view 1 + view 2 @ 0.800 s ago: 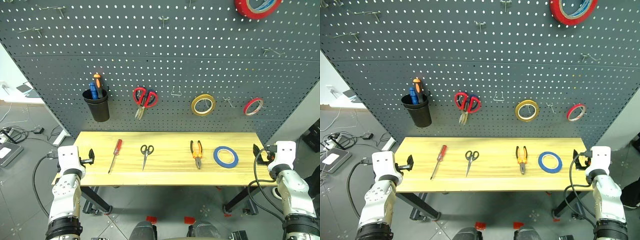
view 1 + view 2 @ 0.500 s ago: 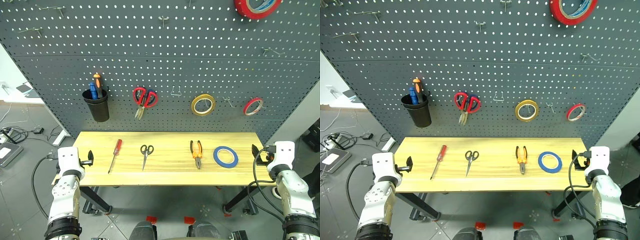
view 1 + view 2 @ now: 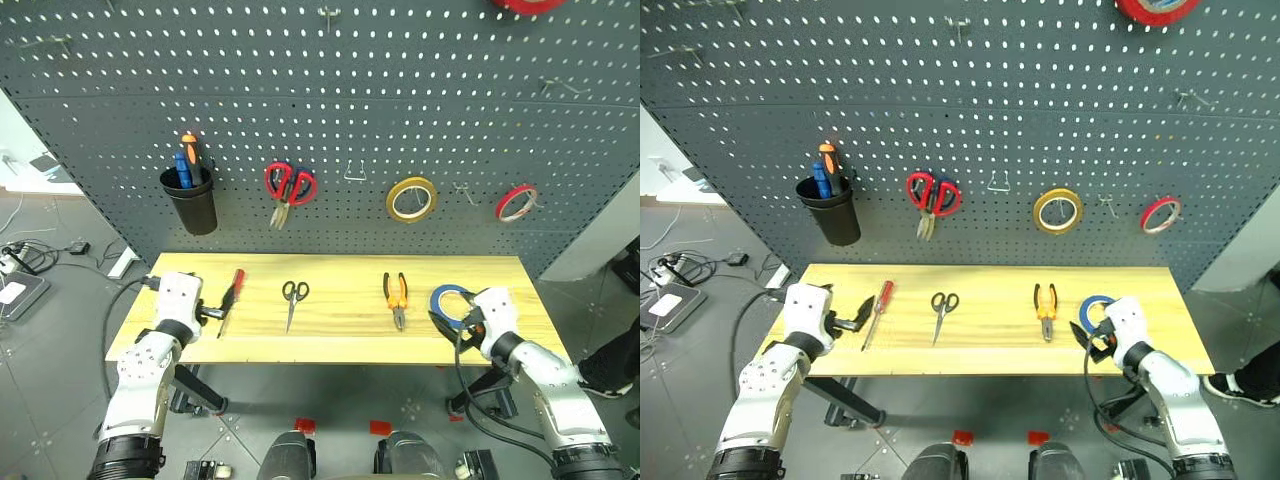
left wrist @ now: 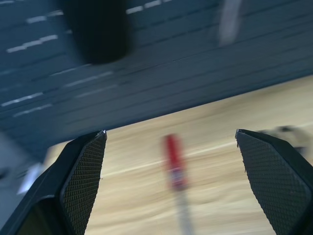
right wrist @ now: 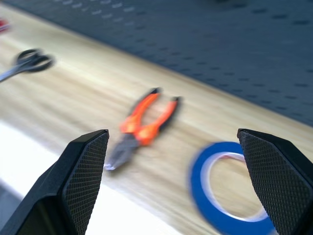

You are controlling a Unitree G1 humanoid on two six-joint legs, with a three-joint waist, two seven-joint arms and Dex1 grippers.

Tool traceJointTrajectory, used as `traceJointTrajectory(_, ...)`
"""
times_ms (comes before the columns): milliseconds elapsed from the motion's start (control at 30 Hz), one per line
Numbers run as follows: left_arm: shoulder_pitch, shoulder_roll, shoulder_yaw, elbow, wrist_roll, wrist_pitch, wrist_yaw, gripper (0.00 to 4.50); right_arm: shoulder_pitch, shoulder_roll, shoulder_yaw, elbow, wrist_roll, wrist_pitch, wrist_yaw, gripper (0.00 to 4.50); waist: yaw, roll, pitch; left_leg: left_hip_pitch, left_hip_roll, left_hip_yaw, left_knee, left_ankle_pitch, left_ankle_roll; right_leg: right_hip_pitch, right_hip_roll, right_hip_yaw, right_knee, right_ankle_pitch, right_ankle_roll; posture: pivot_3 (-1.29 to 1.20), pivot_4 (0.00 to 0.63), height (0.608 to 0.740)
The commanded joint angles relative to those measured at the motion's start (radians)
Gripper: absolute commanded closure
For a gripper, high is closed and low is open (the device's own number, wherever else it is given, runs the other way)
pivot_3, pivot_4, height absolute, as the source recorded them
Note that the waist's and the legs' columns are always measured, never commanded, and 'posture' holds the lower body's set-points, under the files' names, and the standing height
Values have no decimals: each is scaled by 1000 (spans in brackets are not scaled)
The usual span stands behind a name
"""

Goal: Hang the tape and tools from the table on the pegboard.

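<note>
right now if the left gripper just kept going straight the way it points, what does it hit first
Probably the red-handled screwdriver: it lies on the table centred between the open left gripper fingers. Depth is unclear, so it might pass just above.

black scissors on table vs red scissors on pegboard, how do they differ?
Handles: the black scissors have small black loops; the red scissors have bigger red ones. Placement: the black pair lies flat on the table; the red pair hangs on the pegboard. Both are shut, blades pointing toward the robot or down.

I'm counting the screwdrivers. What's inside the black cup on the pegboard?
Two handles stick out of the black cup: an orange screwdriver and a blue one. The cup hides their shafts and anything lower inside.
</note>
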Motion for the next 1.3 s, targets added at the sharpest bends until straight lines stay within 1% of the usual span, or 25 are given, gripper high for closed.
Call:
traceJointTrajectory(33, -10, 21, -68, -107, -35, 65, -104, 36, -49, 3, 31, -97, -21, 94, -31, 0, -1, 0, 21, 0, 0, 0, 0, 0, 0, 0, 0, 0, 0, 0, 0, -82, 178, 740)
traceJointTrajectory(167, -72, 29, -111, -142, -79, 160, -187, 36, -111, 13, 99, -120, -65, 228, -60, 0, -8, -3, 58, -5, 0, -1, 0, 0, 0, -5, 0, 0, 0, 1, -2, -126, 231, 740)
traceJointTrajectory(300, -162, 35, -180, -118, -91, 193, -295, 36, -208, 15, 137, -28, -111, 298, -82, 0, -23, -6, 88, -9, 0, -1, 0, 0, 0, -8, 0, -1, 1, 3, -4, -138, 252, 740)
traceJointTrajectory(467, -275, 35, -249, -72, -96, 194, -417, 36, -338, 10, 97, 128, -124, 397, -135, 0, -32, -7, 124, -10, -2, -1, 0, 0, 0, -9, -1, -1, 0, 3, -3, -143, 292, 740)
traceJointTrajectory(633, -359, 24, -316, -54, -90, 179, -510, 36, -405, -5, 72, 231, -123, 448, -140, 0, -41, -8, 148, -18, -1, -2, 0, 0, 0, -17, -1, -2, 2, 1, 0, -140, 319, 740)
traceJointTrajectory(767, -420, -15, -360, -27, -83, 167, -547, 36, -451, -7, 73, 309, -113, 448, -114, 0, -52, -8, 168, -20, -2, -2, 0, 0, 0, -17, -1, -3, 1, 1, 1, -145, 332, 740)
traceJointTrajectory(900, -443, -30, -384, -5, -72, 148, -572, 36, -495, -16, 99, 388, -133, 409, -91, 0, -60, -8, 180, -21, -2, -2, 1, 0, 0, -18, -1, -4, 0, 1, 1, -157, 341, 740)
traceJointTrajectory(1067, -454, -43, -403, 23, -59, 129, -585, 36, -585, -46, 162, 584, -172, 347, -2, 0, -73, -8, 194, -22, -2, -3, 1, 0, 0, -19, -1, -4, 2, 1, 1, -157, 347, 740)
traceJointTrajectory(1167, -458, -55, -409, 22, -61, 129, -595, 0, -630, -65, 209, 686, -199, 326, 69, 589, -78, -9, 194, -22, -2, -3, 2, 0, 0, -18, -1, -4, 2, 1, 1, -154, 345, 740)
traceJointTrajectory(1233, -462, -61, -412, 28, -58, 124, -596, 0, -648, -71, 231, 730, -216, 303, 90, 1190, -79, -9, 194, -22, -2, -3, 2, 0, 0, -18, -1, -4, 2, 1, 1, -155, 340, 740)
traceJointTrajectory(1300, -464, -69, -412, 31, -58, 120, -597, 0, -644, -79, 261, 732, -237, 289, 117, 1824, -78, -9, 194, -22, -2, -3, 3, 0, 0, -17, -1, -5, 2, 1, 2, -156, 336, 740)
